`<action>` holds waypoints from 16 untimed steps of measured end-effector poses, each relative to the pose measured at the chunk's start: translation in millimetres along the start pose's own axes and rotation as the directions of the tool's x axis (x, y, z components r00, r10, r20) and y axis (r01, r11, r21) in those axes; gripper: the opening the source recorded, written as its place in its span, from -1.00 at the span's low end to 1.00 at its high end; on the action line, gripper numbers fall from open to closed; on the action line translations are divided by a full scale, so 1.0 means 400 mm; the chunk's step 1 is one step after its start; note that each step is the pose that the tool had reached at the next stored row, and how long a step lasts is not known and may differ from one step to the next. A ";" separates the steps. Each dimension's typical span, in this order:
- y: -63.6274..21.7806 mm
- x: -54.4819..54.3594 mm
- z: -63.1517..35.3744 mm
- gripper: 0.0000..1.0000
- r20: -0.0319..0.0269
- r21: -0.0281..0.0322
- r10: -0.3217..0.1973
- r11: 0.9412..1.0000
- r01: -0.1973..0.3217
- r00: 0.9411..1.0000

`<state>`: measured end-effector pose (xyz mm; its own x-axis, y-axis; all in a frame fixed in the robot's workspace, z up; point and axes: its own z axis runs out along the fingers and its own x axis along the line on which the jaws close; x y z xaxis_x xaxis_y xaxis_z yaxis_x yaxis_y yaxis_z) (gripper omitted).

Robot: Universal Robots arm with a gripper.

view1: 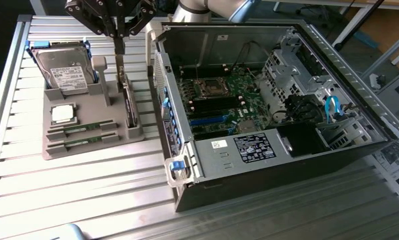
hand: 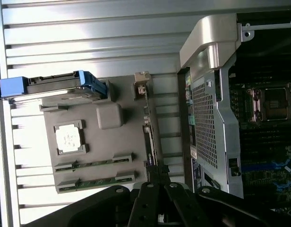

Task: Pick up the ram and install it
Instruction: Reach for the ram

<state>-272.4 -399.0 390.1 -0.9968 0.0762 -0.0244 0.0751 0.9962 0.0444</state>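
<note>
No wording is coming through legibly. A white label (view1: 70, 77) on the hard drive (view1: 55, 59), a dark printed sticker (view1: 253, 149) on the open computer case (view1: 333, 55), a small white sticker (view1: 217, 144) beside it and another white sticker (view1: 222, 36) on the inner wall are all showing print too fine to read.

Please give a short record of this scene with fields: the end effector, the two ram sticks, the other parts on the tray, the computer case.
end effector: shut, above the upright card; contact unclear
first ram stick: on its long edge in its tray slot, next to the CPU chip
second ram stick: on its long edge in the slot beside it
tray: gray, also carries the hard drive
computer case: open, at the exterior view's right
</note>
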 end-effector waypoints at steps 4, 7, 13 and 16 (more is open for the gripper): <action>-0.001 0.008 0.000 -0.79 0.000 0.000 0.000 1.000 0.000 1.000; -0.001 0.015 0.000 -0.79 0.000 0.000 0.000 1.000 0.000 1.000; -0.002 0.026 0.000 -0.79 0.000 0.000 0.000 1.000 0.000 1.000; -0.002 0.033 0.000 -0.79 0.000 0.000 0.000 1.000 0.000 1.000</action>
<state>-285.5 -398.9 389.8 -0.9968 0.0762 -0.0245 0.0751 0.9962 0.0444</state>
